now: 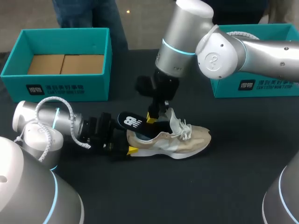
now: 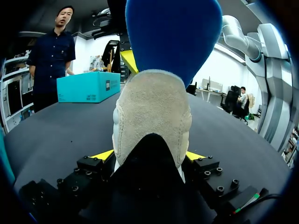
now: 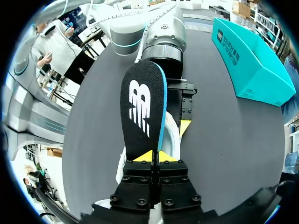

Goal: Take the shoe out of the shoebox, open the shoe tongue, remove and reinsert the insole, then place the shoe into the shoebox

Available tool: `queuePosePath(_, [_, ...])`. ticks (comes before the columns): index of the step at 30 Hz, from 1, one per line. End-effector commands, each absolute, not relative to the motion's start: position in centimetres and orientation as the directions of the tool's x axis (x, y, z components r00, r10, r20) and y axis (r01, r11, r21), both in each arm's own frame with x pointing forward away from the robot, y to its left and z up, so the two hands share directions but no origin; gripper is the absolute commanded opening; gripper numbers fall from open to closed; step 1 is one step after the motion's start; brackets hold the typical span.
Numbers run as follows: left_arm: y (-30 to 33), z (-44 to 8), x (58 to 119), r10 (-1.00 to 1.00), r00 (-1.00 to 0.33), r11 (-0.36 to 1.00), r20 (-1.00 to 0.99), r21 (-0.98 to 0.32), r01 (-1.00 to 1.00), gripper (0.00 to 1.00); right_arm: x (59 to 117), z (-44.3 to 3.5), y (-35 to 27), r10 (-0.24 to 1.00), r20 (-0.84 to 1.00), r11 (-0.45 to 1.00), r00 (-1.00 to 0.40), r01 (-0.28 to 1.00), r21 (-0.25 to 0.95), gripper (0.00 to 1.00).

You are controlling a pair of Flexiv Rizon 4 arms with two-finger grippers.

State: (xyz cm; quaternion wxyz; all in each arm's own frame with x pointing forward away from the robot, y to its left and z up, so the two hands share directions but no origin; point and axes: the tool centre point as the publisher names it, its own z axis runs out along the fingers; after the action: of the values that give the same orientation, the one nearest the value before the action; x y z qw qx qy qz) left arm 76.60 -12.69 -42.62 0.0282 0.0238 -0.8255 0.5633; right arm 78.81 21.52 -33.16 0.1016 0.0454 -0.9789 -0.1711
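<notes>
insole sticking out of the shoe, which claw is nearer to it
Right. The right claw is shut on the insole itself. The left claw clamps the shoe at its heel, below the insole, not touching it.

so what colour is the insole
Black on top with a white mark and a blue edge: the insole shows best in the right wrist view.

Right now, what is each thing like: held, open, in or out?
shoe: upright on the table, heel gripped.
insole: partly out of the shoe, gripped.
left gripper: shut on shoe.
right gripper: shut on insole.
left shoebox: open, no shoe inside.
</notes>
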Motion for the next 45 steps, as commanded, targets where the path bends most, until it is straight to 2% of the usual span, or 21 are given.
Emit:
queuePosePath(1, [-12.6,-42.9,76.6,-0.008,-0.997,0.367,0.074,-0.927,-0.071,0.00,78.9,-33.2,21.5,-0.127,0.186,0.935,-0.974,-0.055,0.351,0.17])
queuePosePath(9, [-12.6,-42.9,76.6,-0.008,-0.997,0.367,0.074,-0.927,-0.071,0.00,79.0,-33.2,21.6,-0.193,0.240,0.905,-0.951,-0.078,0.418,0.33])
queuePosePath(11, [-12.6,-42.9,76.6,-0.008,-0.997,0.367,0.074,-0.927,-0.071,0.00,79.1,-33.4,21.8,-0.217,0.257,0.897,-0.942,-0.089,0.433,0.41])
queuePosePath(19, [-12.6,-42.9,76.6,-0.008,-0.997,0.367,0.074,-0.927,-0.071,0.00,78.8,-34.3,22.2,-0.247,0.288,0.895,-0.925,-0.104,0.434,0.43])
queuePosePath(22, [-12.6,-42.9,76.6,-0.008,-0.997,0.367,0.074,-0.927,-0.071,0.00,78.7,-34.7,22.2,-0.247,0.298,0.897,-0.922,-0.102,0.430,0.38])
queuePosePath(24, [-12.6,-42.9,76.6,-0.008,-0.997,0.367,0.074,-0.927,-0.071,0.00,78.6,-34.8,22.2,-0.244,0.299,0.898,-0.923,-0.100,0.428,0.27])
queuePosePath(26, [-12.6,-42.9,76.6,-0.008,-0.997,0.367,0.074,-0.927,-0.071,0.00,78.4,-34.7,22.2,-0.239,0.297,0.900,-0.925,-0.096,0.424,0.06])
queuePosePath(27, [-12.6,-42.9,76.6,-0.008,-0.997,0.367,0.074,-0.927,-0.071,0.00,78.4,-34.6,22.2,-0.238,0.295,0.900,-0.925,-0.096,0.425,0.00])
queuePosePath(32, [-12.6,-42.9,76.6,-0.008,-0.997,0.367,0.074,-0.927,-0.071,0.00,78.2,-34.0,21.9,-0.227,0.287,0.901,-0.931,-0.089,0.424,0.00])
queuePosePath(40, [-12.6,-42.9,76.6,-0.008,-0.997,0.367,0.074,-0.927,-0.071,0.00,78.6,-32.4,22.1,-0.201,0.277,0.850,-0.940,-0.027,0.525,0.00])
queuePosePath(45, [-12.6,-42.9,76.6,-0.008,-0.997,0.367,0.074,-0.927,-0.071,0.00,79.3,-30.1,22.4,-0.142,0.249,0.812,-0.958,0.031,0.583,0.00])
